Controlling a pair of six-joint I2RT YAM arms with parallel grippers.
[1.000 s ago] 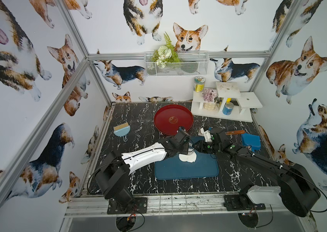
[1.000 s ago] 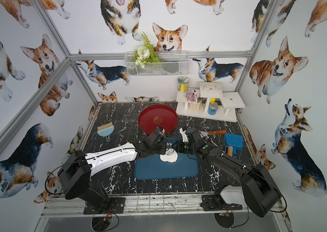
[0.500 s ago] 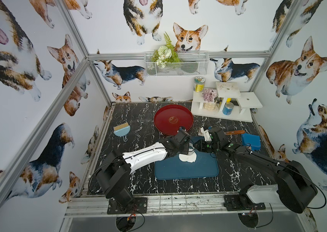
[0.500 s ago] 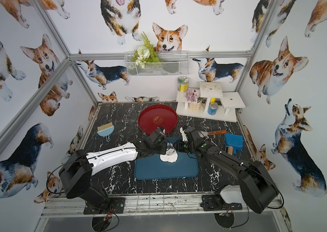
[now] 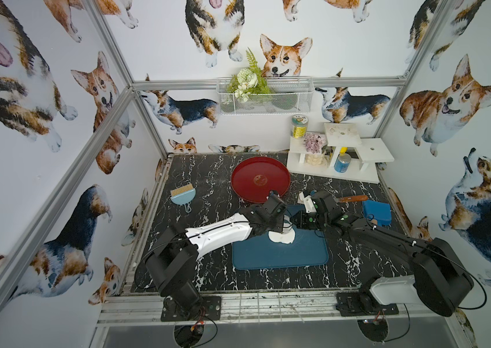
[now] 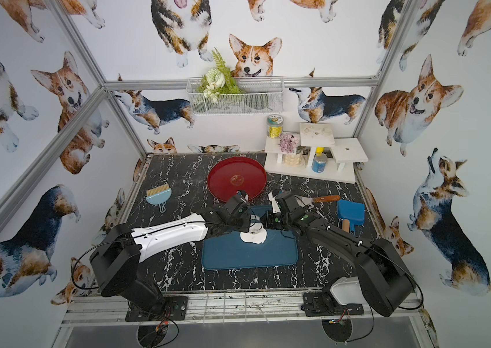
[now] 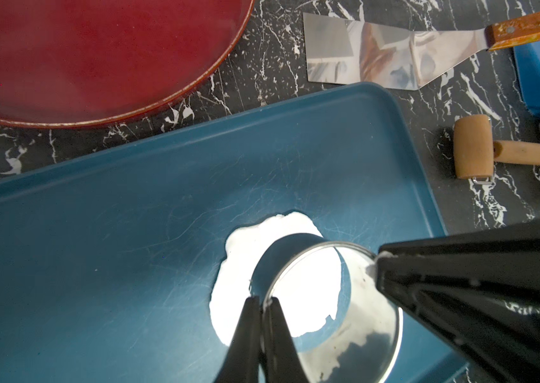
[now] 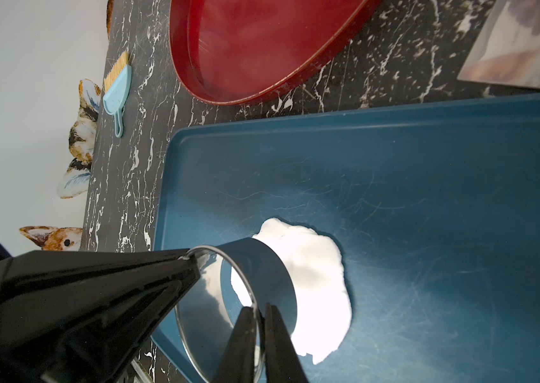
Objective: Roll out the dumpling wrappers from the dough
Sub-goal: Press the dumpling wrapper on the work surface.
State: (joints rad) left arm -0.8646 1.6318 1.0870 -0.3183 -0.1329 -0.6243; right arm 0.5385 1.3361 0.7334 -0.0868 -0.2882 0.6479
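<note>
Dough [image 5: 281, 239] lies flat near the blue tray's [image 5: 280, 260] middle, spreading from under the metal ring [image 7: 272, 265] that left tool [image 7: 263, 300] and right tool [image 8: 258, 306] pinch at opposite sides.

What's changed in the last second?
Little. The right fingers have closed onto the wall of the metal ring; the left fingers still pinch its opposite side. Ring, dough, blue tray and red plate have not shifted.
</note>
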